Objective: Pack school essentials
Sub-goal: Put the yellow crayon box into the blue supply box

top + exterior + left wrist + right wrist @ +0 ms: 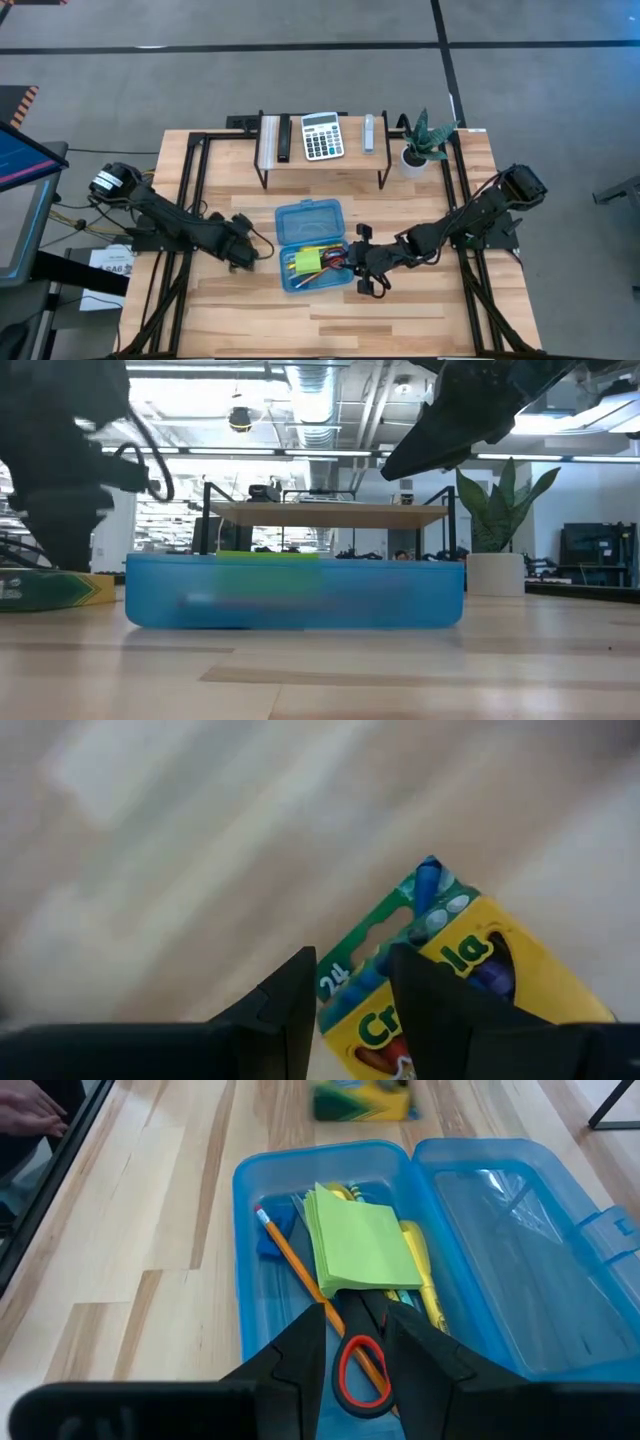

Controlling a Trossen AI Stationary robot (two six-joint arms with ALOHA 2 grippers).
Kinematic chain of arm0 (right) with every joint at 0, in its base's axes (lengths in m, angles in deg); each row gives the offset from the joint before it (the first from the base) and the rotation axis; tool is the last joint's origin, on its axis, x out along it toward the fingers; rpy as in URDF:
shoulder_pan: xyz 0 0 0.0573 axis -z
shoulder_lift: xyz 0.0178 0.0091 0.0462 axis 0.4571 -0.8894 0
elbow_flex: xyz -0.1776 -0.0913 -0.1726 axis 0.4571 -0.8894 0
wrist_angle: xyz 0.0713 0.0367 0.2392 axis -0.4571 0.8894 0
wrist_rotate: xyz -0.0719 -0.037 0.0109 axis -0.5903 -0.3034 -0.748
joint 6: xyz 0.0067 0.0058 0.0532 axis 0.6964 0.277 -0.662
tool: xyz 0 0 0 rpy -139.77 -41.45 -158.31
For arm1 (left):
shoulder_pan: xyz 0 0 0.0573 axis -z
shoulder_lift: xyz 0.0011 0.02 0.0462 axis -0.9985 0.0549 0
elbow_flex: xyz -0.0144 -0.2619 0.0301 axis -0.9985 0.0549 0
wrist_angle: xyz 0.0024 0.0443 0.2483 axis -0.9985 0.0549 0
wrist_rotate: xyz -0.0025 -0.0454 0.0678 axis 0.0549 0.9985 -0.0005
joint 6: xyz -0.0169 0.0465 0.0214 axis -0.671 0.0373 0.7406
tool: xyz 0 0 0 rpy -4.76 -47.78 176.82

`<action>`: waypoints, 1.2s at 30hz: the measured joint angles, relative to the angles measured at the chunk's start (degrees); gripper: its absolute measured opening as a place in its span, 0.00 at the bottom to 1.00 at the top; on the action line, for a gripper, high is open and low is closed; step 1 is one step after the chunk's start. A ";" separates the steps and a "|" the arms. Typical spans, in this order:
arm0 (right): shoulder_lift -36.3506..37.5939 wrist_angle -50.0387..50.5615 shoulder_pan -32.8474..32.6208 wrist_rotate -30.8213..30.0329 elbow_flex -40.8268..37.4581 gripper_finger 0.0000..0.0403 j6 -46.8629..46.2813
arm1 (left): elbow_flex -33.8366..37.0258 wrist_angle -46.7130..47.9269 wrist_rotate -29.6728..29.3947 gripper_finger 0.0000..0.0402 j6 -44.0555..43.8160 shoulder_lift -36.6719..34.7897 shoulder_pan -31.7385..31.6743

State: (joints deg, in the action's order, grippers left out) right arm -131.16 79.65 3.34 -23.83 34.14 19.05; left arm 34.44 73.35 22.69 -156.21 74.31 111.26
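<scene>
High view shows me the open blue pencil case at the centre of the surface, lid folded back toward twelve o'clock, tray already holding the lime-green sticky-note pad, an orange pencil, a yellow one and the red-handled scissors. My right claw hovers at the tray's three o'clock edge, fingers a little apart and empty. The left claw sits at the case's nine o'clock side over the crayon box, its fingers slightly parted astride the box's hang-tab end; I cannot tell whether they pinch it yet. I judge the crayons are the step in hand: next I would need a firm pinch, a lift clear of the case wall, then a set-down inside. The box reads "24" and part of "Crayola".
</scene>
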 joint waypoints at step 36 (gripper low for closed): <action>-2.95 -15.28 -0.88 1.85 1.81 0.30 4.50 | -1.03 2.28 12.51 0.30 -8.10 2.69 14.68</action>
State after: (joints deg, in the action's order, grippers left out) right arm -134.11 64.37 2.46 -21.98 35.94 23.55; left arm 33.40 75.63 35.21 -164.31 77.00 125.93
